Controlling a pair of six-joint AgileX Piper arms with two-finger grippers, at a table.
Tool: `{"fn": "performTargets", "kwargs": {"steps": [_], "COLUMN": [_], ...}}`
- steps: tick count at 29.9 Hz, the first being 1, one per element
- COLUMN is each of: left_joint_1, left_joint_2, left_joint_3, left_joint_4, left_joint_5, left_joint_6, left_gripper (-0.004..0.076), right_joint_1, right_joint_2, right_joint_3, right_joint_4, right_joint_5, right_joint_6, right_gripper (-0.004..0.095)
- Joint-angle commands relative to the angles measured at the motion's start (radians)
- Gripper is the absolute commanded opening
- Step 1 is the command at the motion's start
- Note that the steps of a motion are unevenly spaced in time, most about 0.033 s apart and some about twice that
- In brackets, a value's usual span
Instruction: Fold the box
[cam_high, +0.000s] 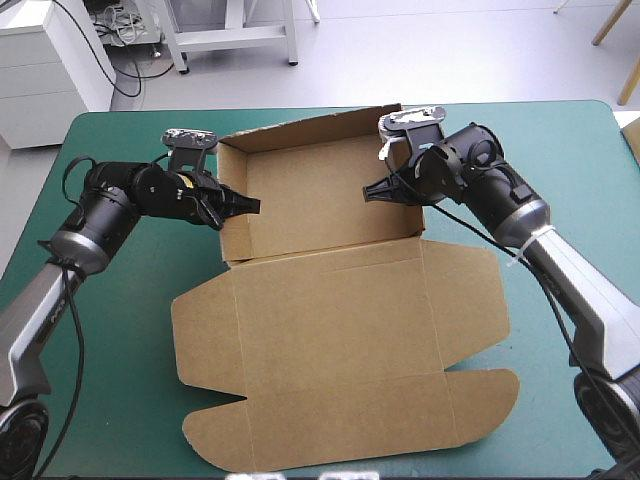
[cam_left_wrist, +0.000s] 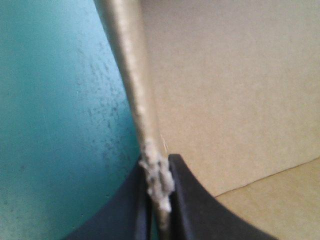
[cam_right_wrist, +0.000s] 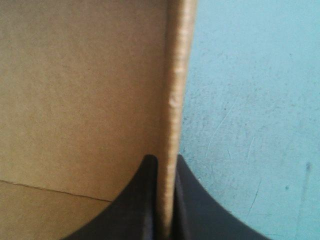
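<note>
From above I see the box (cam_high: 340, 340) with its lid flat; up close, the left gripper (cam_left_wrist: 160, 167) and right gripper (cam_right_wrist: 164, 161) each pinch its sides tight.

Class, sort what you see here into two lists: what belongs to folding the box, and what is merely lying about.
Belongs to the job: the box; the left gripper, shut on the box; the right gripper, shut on the box.
Merely there: the teal-green cover under it all; the white cabinet, cables and furniture legs behind the table.
</note>
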Motion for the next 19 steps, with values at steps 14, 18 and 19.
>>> {"fn": "performTargets", "kwargs": {"steps": [14,18,19], "left_joint_1": [-0.016,-0.016,-0.016], "left_joint_2": [0.225,0.268,0.277], "left_joint_3": [-0.038,-0.04,-0.04], "left_joint_4": [-0.021,-0.026,-0.028], "left_joint_5": [-0.084,-0.106,-0.11], "left_joint_6": [0.028,0.031,0.046], "left_gripper": [-0.0008,-0.0008,-0.0008], "right_joint_1": [-0.14,-0.162,-0.165], "right_joint_2": [0.202,0.263,0.276], "right_joint_3": [-0.03,-0.03,-0.03], "right_joint_4": [0.149,0.152,0.152], "right_joint_5": [-0.021,-0.021,-0.021], "right_joint_6": [-0.159,-0.178,-0.183], "right_gripper": [-0.0021,-0.0021,-0.0021]}}
